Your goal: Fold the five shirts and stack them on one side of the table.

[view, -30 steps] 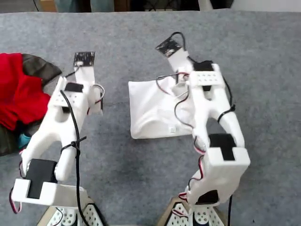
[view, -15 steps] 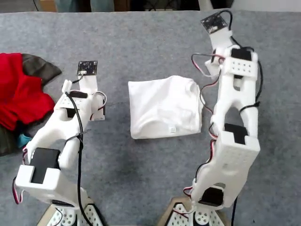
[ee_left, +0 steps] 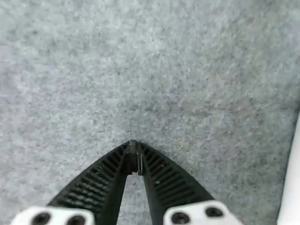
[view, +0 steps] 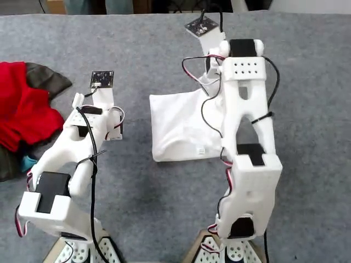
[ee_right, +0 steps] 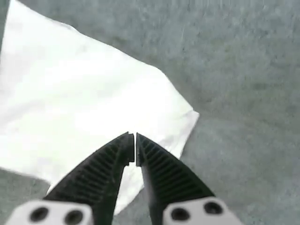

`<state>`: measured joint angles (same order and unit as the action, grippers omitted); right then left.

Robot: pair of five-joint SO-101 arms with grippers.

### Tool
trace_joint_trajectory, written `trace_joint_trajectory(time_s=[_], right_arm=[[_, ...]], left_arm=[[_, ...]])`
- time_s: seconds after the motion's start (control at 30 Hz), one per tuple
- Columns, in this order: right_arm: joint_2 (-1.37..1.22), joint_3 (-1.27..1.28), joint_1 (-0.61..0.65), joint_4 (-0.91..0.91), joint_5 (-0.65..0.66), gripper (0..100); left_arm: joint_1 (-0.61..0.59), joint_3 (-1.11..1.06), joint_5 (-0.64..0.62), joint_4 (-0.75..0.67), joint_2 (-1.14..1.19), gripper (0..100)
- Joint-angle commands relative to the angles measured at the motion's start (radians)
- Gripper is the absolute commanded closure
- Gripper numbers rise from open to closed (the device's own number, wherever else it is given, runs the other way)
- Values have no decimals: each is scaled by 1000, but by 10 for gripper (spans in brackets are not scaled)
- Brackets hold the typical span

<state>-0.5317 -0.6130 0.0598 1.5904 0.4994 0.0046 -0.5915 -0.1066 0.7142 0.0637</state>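
A folded white shirt (view: pixel 181 129) lies at the table's middle; it also appears as the white shirt (ee_right: pixel 79 108) in the right wrist view. My right gripper (ee_right: pixel 135 138) is shut with nothing in it and hovers over the shirt's far edge, its arm (view: pixel 244 115) covering the shirt's right side. My left gripper (ee_left: pixel 133 151) is shut and empty on bare grey felt, to the left of the shirt, on its arm (view: pixel 82 131). A heap of red and dark shirts (view: pixel 24 109) sits at the left edge.
Grey felt (view: pixel 137 49) covers the table. A sliver of the white shirt (ee_left: pixel 291 187) shows at the edge of the left wrist view. Open room lies along the far side and the right side of the table.
The right arm swung out to the right off the shirt, then came back left over its far right part. The left arm lowered to the table and then held still.
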Motion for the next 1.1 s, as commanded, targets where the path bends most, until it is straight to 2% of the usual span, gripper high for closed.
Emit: trace_joint_trajectory(time_s=[0.0,0.23,0.33,0.57,0.9,1.0,1.07], right_arm=[[-76,7,-35,-95,-11,984],[-265,5,-190,-368,-11,984],[-277,-1,-207,-388,-9,984],[-277,-186,-163,-164,-9,984],[-277,-690,-126,181,-11,984],[-217,-654,-120,181,-9,984],[-131,-507,-92,181,-11,984]], left_arm=[[-1,8,0,-6,-5,971],[-1,8,0,-6,-5,971],[-1,8,0,-6,-5,971],[1,8,0,-6,-5,971],[1,8,0,-6,-5,971],[-1,8,0,-6,-5,971],[-1,8,0,-6,-5,971]])
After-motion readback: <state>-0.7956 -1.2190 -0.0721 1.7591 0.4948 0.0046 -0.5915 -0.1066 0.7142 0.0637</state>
